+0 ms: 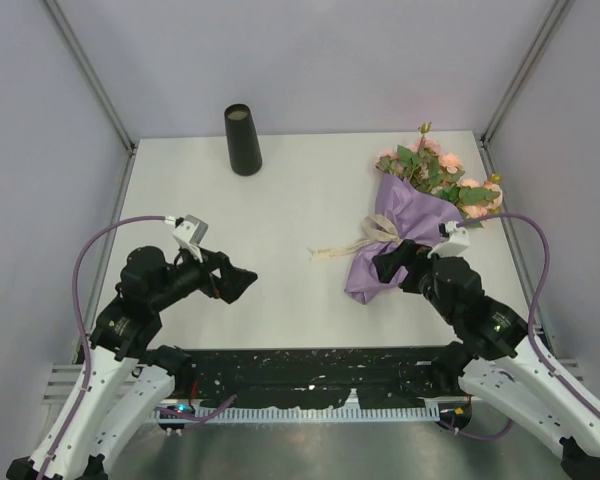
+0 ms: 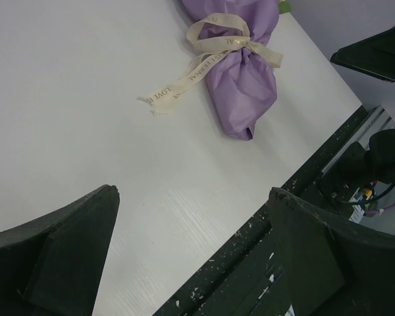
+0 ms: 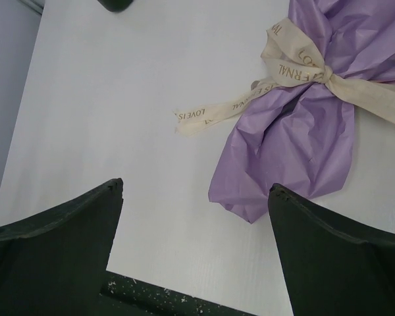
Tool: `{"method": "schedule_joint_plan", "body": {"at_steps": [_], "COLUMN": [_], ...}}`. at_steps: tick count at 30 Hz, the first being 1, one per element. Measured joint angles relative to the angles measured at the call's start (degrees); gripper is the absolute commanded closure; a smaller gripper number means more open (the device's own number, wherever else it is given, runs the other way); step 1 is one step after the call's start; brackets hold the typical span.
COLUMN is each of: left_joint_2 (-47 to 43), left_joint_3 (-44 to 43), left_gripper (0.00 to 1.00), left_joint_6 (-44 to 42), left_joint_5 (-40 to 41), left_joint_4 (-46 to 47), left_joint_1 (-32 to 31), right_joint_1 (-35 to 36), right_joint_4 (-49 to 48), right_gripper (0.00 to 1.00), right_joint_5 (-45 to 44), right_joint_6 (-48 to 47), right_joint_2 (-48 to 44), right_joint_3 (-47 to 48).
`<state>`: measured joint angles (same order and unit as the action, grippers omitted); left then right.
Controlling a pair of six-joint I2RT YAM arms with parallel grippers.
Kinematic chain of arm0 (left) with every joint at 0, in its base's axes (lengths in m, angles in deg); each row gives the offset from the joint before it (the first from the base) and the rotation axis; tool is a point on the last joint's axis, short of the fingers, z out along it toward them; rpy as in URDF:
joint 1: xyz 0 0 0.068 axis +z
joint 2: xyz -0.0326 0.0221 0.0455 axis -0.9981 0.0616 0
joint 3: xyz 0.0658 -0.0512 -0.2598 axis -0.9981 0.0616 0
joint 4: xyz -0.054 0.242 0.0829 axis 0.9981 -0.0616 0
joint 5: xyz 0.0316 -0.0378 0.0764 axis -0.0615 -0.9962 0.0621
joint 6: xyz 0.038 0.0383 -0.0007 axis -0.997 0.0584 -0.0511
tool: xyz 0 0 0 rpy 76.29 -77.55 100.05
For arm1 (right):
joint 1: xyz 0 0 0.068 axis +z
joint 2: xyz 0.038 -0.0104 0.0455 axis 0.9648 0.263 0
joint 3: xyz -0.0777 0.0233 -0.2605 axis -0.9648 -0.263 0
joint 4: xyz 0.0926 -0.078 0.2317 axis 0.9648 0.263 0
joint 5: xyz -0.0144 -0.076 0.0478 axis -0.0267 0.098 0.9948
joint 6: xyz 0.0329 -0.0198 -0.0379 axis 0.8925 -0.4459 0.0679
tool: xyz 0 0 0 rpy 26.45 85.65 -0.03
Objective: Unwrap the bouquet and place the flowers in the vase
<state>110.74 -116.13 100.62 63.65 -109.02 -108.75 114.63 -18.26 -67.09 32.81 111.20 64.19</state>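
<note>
**Jaws wide on both sides, bouquet [image 1: 405, 225] wrapped and lying on the desk [image 1: 300, 205]**

Your left gripper [image 1: 244, 282] hangs over the near-left part of the desk with its fingers spread wide and nothing between them. Its wrist view shows bare white surface and the desk's dark near edge in the gap, with the narrow end of the bouquet farther ahead.

Your right gripper [image 1: 381, 265] is also spread wide and empty. It hovers well above the desk, its fingers overlapping the purple paper cone in the view from above. In its wrist view the tip of the purple paper lies just ahead of the gap, closer to the right-hand finger. You cannot tell from above whether a finger brushes the paper.

A cream ribbon [image 1: 372, 236] is knotted around the neck of the cone. One printed tail trails flat across the desk toward the centre.

The flowers [image 1: 442, 168], peach-pink roses with green leaves, spill from the wide end, which points to the far right corner.

The vase [image 1: 243, 140] stands upright near the far edge, left of centre, well apart from the bouquet and both grippers.
</note>
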Motion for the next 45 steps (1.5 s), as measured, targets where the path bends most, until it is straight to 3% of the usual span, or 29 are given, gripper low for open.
{"method": "schedule_joint_plan", "body": {"at_steps": [10, 12, 15, 16, 18, 20, 30, 41, 45], "left_joint_2": [0.11, 0.11, 0.02, -0.11, -0.52, -0.94, -1.11, -1.14, -1.11], "left_joint_3": [0.00, 0.00, 0.00, 0.00, 0.00, 0.00, 0.00, 0.00, 0.00], "left_gripper": [0.00, 0.00, 0.00, 0.00, 0.00, 0.00, 0.00, 0.00, 0.00], "left_joint_6": [-0.09, -0.09, -0.09, -0.09, -0.09, -0.11, -0.13, -0.15, -0.15], "left_joint_5": [0.31, 0.33, 0.37, 0.48, 0.90, 1.18, 1.97, 2.47, 2.62], "left_joint_4": [-0.04, -0.09, -0.09, -0.11, -0.13, -0.13, -0.22, -1.07, -1.20], "left_joint_1": [0.00, 0.00, 0.00, 0.00, 0.00, 0.00, 0.00, 0.00, 0.00], "right_joint_1": [0.00, 0.00, 0.00, 0.00, 0.00, 0.00, -0.83, -7.06, -7.37], "right_joint_4": [1.81, 3.39, 4.85, 5.14, 5.62, 5.68, -1.25, -18.78, -22.71], "right_gripper": [0.05, 0.00, 0.11, 0.23, 0.33, 0.37, 0.40, 0.40, 0.51], "right_joint_5": [-5.03, -7.04, -10.27, -11.10, -12.13, -12.70, -12.22, -5.81, -3.30], "right_joint_6": [3.52, 4.70, 6.97, 7.82, 9.35, 10.23, 10.36, 10.58, 10.78], "right_joint_2": [-1.36, -1.09, 0.28, 0.87, 2.51, 4.57, 11.61, 16.44, 18.45], "right_joint_3": [0.00, 0.00, -0.44, -0.96, -2.40, -3.96, -11.63, -20.63, -21.00]}}
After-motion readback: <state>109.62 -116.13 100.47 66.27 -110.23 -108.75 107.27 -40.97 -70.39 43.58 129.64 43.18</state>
